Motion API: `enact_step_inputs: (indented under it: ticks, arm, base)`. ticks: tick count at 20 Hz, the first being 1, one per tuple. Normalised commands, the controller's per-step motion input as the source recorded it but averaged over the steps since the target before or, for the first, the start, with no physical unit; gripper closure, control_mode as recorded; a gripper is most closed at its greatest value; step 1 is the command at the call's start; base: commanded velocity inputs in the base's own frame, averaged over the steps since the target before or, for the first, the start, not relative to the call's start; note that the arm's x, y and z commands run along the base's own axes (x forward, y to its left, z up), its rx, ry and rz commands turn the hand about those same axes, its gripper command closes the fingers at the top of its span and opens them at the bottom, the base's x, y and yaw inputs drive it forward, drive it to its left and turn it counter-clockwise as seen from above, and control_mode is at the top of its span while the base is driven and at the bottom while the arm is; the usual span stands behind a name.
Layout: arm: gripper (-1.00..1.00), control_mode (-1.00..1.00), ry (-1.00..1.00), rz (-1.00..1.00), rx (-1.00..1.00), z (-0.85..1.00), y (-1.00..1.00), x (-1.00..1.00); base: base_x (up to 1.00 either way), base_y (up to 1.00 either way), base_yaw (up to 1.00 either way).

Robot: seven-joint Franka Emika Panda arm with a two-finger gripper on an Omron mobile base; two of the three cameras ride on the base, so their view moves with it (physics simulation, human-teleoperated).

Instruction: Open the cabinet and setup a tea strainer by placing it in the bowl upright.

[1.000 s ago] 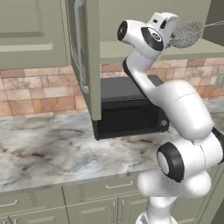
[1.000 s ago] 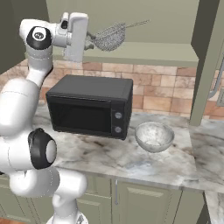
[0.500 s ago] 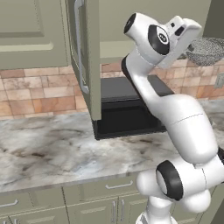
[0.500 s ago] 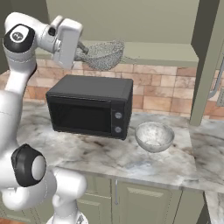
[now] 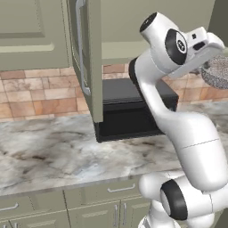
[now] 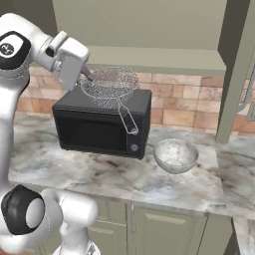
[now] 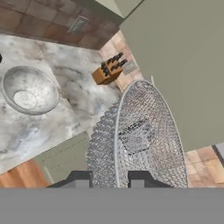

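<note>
right base view: one tea strainer (image 6: 110, 86) pinched at its rim in my gripper (image 6: 85, 74), fingers nearly closed; one empty bowl (image 6: 175, 155) at four o'clock; one microwave (image 6: 102, 124).

The arm (image 5: 187, 138) is glossy white, built of rounded, tube-like segments that swell at each joint. Dark, nearly black bands and round caps mark the joints: one large black disc with a small pale ring mark sits on the upper joint (image 5: 176, 46), another on the top joint (image 6: 10, 50) as seen from the right base camera, and a wide black ring with a grey cap shows on the low joint (image 6: 22, 209) near the base. The hand (image 6: 69, 62) is a boxy white block with small dark insets at its edges. No cables or screws are visible.
</note>
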Motion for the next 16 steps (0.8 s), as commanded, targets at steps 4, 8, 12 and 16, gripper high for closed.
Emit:
enact_step_inputs:
  ticks: [4, 8, 12, 16]
  arm:
    - [1.0, -1.0, -0.14, 0.06, 0.03, -0.5, -0.48, 0.0]
    - [1.0, -1.0, -0.11, 0.11, 0.01, -0.5, -0.54, 0.0]
    - [1.0, -1.0, -0.05, 0.09, 0.0, -0.56, -0.44, 0.0]
    - [1.0, -1.0, -0.03, 0.13, 0.0, -0.56, -0.29, 0.0]
  base:
    - [0.0, 0.0, 0.0]
    - [0.0, 0.0, 0.0]
    - [0.0, 0.0, 0.0]
    - [0.0, 0.0, 0.0]
